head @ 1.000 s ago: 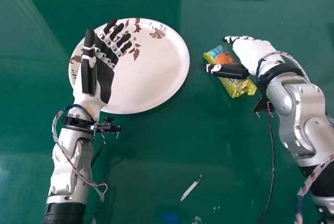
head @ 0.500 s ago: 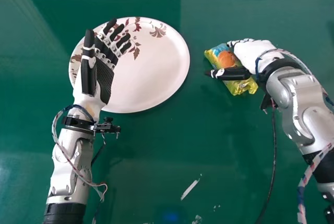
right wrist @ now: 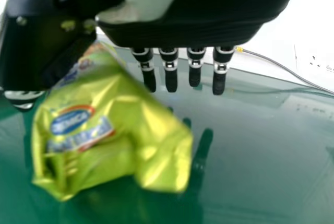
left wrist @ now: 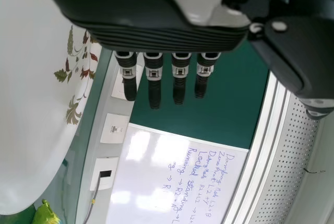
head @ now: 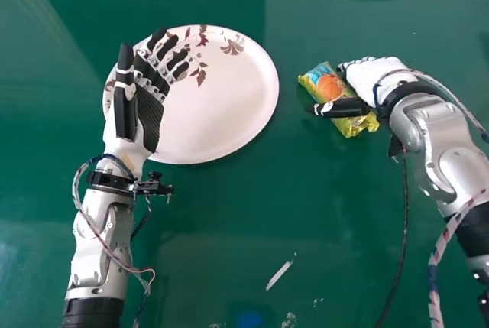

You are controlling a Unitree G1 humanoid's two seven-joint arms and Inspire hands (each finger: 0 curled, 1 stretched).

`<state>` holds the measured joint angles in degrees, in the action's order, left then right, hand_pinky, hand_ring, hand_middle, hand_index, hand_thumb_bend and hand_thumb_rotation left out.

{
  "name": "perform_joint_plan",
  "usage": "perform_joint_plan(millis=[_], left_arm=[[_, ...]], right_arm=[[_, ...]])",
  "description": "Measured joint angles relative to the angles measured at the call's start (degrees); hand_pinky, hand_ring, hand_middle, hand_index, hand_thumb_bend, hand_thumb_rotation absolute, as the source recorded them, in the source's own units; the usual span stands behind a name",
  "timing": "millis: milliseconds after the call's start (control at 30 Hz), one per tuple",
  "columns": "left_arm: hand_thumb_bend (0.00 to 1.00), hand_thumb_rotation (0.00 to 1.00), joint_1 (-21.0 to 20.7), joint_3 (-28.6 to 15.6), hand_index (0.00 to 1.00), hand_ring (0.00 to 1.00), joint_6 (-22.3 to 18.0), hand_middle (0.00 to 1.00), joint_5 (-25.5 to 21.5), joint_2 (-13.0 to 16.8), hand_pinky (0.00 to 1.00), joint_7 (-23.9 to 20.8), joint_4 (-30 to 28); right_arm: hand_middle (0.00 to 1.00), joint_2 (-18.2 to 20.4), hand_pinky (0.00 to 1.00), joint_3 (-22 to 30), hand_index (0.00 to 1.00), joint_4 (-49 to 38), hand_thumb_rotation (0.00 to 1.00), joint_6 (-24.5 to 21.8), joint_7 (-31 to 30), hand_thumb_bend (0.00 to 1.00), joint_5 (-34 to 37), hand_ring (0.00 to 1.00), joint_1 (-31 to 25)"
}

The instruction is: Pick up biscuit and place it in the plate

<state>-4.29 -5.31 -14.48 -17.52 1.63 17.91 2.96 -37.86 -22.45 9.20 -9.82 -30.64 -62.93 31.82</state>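
The right hand [head: 380, 74] was at the biscuit packet [head: 325, 83], its thumb [head: 345, 107] lying across the wrapper in the head view and its back turned up. In the right wrist view its fingers [right wrist: 171, 75] were straight and slightly apart, with the yellow-green wrapper beside the thumb; whether the thumb pressed on it could not be told.

The packet sat at a slant on the green table [head: 244, 228], to the right of the plate [head: 221, 114] and apart from its rim. It showed a blue and orange print at its far end and a crinkled yellow end nearer the robot.

The left hand [head: 149, 118] was over the plate's left side, its fingers spread and extended. The plate was white, with brown leaves and flowers along its edge. A thin white scrap [head: 280, 274] lay on the table, nearer the robot.
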Motion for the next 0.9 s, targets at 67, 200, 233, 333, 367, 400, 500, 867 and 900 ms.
perform_joint_plan(millis=[67,200,233,333,367,400,500,867,900], left_arm=[[1.00,0.49,0.00,0.00,0.97,0.89,0.00,0.95,0.04,-0.03,0.90,-0.01,0.00],[1.00,0.49,0.00,-0.04,0.97,0.89,0.00,0.96,-0.05,-0.04,0.91,0.03,0.00],[1.00,0.49,0.00,-0.06,0.97,0.90,0.00,0.96,-0.09,-0.05,0.91,0.03,0.00],[1.00,0.49,0.00,-0.08,0.97,0.90,0.01,0.96,-0.37,-0.12,0.91,0.00,0.00],[1.00,0.49,0.00,-0.09,0.97,0.90,0.01,0.96,-0.44,-0.13,0.91,-0.05,-0.01],[1.00,0.49,0.01,-0.09,0.97,0.90,0.02,0.96,-0.49,-0.12,0.90,-0.15,-0.01],[1.00,0.48,0.02,-0.09,0.97,0.89,0.24,0.95,-0.61,-0.10,0.90,-0.28,-0.02],[1.00,0.51,0.19,-0.14,0.98,0.90,1.12,0.95,-0.77,-0.17,0.90,-1.28,-0.52],[1.00,0.51,0.24,-0.14,0.98,0.90,1.29,0.95,-0.80,-0.19,0.90,-1.50,-0.66]], right_arm=[[1.00,-0.02,0.90,-0.05,0.98,0.50,0.73,-0.12,0.01,1.00,-0.30,1.00,0.00],[1.00,-0.32,0.90,-0.05,0.97,0.54,0.72,-0.14,0.09,1.00,-0.44,1.00,0.00],[1.00,-0.32,0.90,-0.05,0.97,0.54,0.72,-0.18,0.10,1.00,-0.45,1.00,-0.01],[1.00,-0.32,0.89,-0.05,0.97,0.51,0.68,-0.31,0.13,1.00,-0.45,1.00,-0.03],[1.00,-0.32,0.89,-0.05,0.97,0.49,0.67,-0.37,0.14,1.00,-0.45,1.00,-0.05],[1.00,-0.32,0.88,-0.05,0.97,0.43,0.66,-0.48,0.15,0.99,-0.45,1.00,-0.08],[1.00,-0.33,0.84,-0.04,0.97,0.16,0.63,-0.77,0.16,0.97,-0.59,0.99,-0.28],[0.93,-0.47,0.63,-0.01,0.93,0.10,0.51,-0.77,0.17,0.89,-0.59,0.82,-0.31],[0.92,-0.48,0.61,0.04,0.92,0.07,0.50,-0.81,0.19,0.90,-0.59,0.80,-0.31]])
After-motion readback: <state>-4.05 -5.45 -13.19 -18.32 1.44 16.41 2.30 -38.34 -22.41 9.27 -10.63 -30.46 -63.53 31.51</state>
